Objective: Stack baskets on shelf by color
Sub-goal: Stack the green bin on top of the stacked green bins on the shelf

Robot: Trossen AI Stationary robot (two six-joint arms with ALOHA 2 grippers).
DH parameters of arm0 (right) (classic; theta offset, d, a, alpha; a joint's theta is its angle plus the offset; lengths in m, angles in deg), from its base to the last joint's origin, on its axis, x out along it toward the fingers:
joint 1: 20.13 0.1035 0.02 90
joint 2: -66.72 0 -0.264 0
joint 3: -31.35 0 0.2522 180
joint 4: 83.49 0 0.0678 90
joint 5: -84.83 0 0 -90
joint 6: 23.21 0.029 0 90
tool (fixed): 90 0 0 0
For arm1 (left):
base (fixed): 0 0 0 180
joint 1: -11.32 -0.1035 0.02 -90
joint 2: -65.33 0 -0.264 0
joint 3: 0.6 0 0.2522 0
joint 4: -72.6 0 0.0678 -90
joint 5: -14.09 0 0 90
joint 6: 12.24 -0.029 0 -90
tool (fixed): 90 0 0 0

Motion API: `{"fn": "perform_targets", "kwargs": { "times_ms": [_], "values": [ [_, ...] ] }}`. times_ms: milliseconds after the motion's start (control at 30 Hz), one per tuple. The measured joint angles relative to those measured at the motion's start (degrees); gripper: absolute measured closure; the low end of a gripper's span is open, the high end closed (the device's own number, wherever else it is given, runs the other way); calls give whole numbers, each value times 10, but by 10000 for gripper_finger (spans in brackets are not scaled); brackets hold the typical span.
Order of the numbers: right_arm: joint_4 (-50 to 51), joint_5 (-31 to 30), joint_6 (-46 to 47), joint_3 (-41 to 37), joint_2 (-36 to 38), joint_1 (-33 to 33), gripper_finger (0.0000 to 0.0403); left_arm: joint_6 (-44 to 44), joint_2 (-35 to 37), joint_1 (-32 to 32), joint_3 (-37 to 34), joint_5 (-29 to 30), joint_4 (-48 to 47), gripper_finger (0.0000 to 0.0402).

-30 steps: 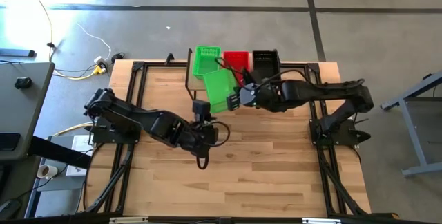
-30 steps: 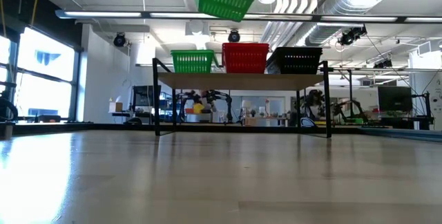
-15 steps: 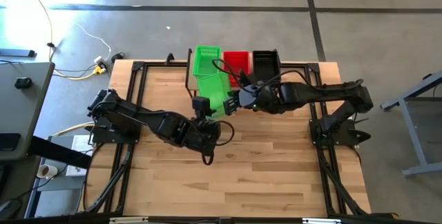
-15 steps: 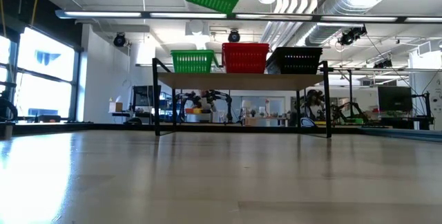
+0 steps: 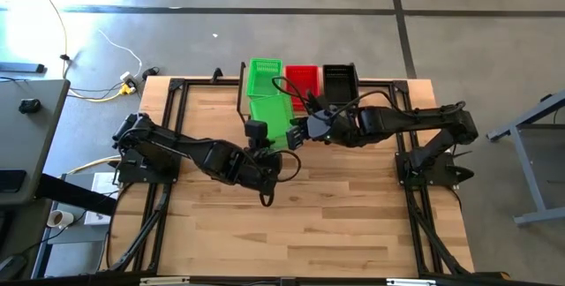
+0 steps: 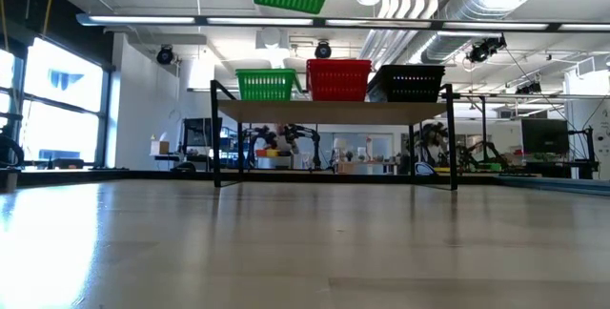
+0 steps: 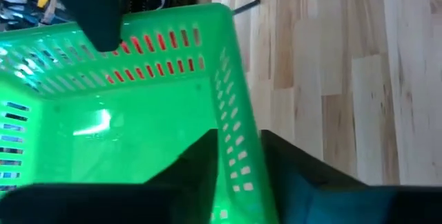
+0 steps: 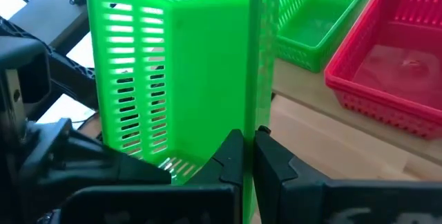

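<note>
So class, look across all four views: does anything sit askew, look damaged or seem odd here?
Only the green basket in the air: both the right gripper and the left gripper straddle its walls at once. On the shelf, a green, a red and a black basket sit level in a row. No damage shows.

The shelf (image 6: 334,111) carries green (image 6: 265,84), red (image 6: 338,79) and black baskets (image 6: 408,83).
</note>
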Motion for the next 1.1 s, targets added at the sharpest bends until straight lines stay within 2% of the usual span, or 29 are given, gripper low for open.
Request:
{"fn": "perform_targets", "kwargs": {
  "times_ms": [200,533,900,1100],
  "values": [
    [-5,-1,-18,0,0,0,403,-18,1,0,0,-10,-4,390],
    [-30,2,-66,0,0,-4,395,-27,2,6,1,-8,-27,397],
    [-39,9,-103,0,18,-53,278,-31,12,-12,-1,-23,-103,399],
    [-39,27,-145,0,56,-81,247,-52,47,-50,0,-29,-97,400]
  ]
}}
